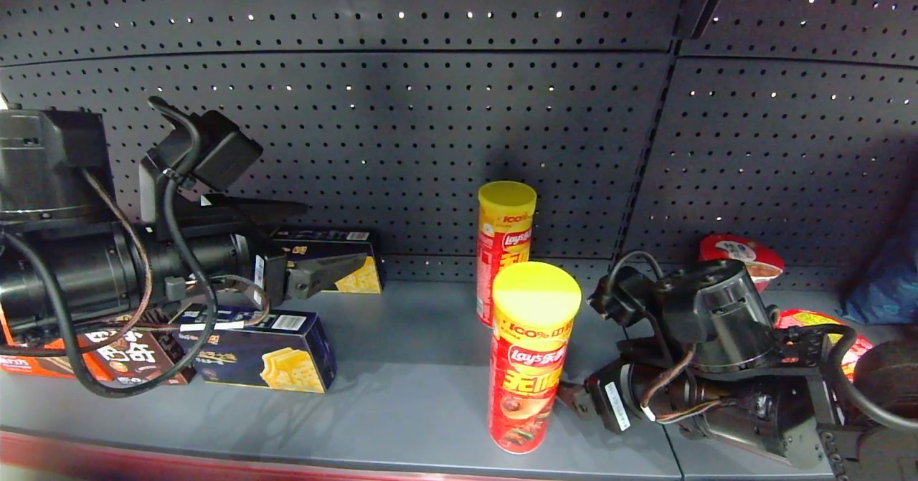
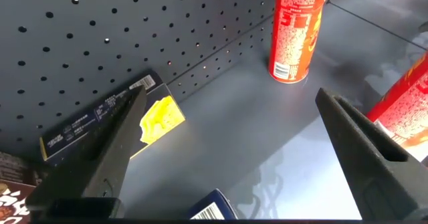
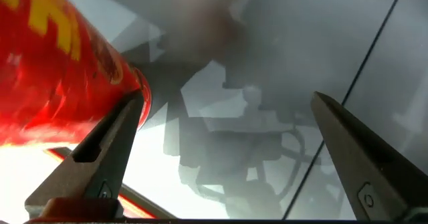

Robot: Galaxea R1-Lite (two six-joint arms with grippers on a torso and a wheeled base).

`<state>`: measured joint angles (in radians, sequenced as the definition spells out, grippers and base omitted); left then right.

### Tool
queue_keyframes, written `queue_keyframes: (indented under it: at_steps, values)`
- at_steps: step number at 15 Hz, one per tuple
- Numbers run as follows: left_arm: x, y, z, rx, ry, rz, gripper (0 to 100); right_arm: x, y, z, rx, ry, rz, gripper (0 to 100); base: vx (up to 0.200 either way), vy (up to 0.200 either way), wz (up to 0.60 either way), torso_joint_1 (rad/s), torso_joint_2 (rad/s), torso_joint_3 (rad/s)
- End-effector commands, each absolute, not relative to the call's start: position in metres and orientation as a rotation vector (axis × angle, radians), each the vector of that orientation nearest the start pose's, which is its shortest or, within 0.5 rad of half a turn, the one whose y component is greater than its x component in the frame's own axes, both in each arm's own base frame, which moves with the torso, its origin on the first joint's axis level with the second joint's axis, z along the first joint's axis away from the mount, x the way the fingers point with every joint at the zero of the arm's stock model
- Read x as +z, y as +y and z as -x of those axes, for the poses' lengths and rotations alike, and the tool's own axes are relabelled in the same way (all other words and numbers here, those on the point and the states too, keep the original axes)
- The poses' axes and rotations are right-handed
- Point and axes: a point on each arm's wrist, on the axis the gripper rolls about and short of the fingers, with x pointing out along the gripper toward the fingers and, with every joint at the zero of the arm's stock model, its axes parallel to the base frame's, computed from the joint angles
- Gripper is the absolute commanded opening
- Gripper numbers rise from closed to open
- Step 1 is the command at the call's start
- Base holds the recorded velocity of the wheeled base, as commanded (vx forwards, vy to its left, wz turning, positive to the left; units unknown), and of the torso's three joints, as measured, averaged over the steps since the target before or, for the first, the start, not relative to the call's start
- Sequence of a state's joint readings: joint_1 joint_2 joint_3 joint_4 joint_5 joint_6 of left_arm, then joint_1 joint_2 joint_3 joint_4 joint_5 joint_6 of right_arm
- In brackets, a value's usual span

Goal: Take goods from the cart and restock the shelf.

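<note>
Two red chip cans with yellow lids stand upright on the grey shelf [image 1: 416,366]: the front can [image 1: 534,359] and the back can [image 1: 504,244]. My right gripper [image 1: 574,395] lies low beside the front can's base, open; in the right wrist view the gripper [image 3: 224,117] holds nothing, and the can [image 3: 60,70] is just outside one finger. My left gripper [image 1: 333,234] hovers open above the shelf's left part, before a dark blue cracker box [image 1: 351,251]. Its wrist view shows the open gripper [image 2: 231,97], that box [image 2: 114,117] and the back can [image 2: 294,37].
A second blue cracker box [image 1: 265,352] and a red-brown box [image 1: 107,355] lie front left. Red bowl-noodle tubs [image 1: 742,255] and a blue bag [image 1: 886,280] sit at the right. A pegboard wall [image 1: 430,122] backs the shelf. Bare shelf lies between the boxes and cans.
</note>
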<state>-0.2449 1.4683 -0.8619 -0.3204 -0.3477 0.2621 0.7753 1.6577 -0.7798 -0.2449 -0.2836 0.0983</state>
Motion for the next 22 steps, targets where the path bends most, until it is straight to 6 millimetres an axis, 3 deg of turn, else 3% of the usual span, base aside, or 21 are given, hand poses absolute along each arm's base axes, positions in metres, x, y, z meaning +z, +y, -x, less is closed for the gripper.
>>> queue_keyframes:
  at_steps: [1,8,15,22]
  values:
    - [0.231,-0.069,-0.244,-0.623,0.215,-0.238,100,0.152,0.192,-0.205,0.447,0.573,0.23,100,0.0,0.0,0.0,0.0,0.0,0.0]
    - [0.23,-0.069,-0.245,-0.622,0.22,-0.237,100,0.15,0.2,-0.205,0.469,0.564,0.229,100,0.0,0.0,0.0,0.0,0.0,0.0]
    - [0.224,-0.068,-0.242,-0.625,0.24,-0.236,100,0.152,0.18,-0.186,0.469,0.568,0.228,100,0.0,0.0,0.0,0.0,0.0,0.0]
    - [0.223,-0.068,-0.242,-0.626,0.244,-0.236,100,0.152,0.196,-0.191,0.498,0.56,0.234,100,0.0,0.0,0.0,0.0,0.0,0.0]
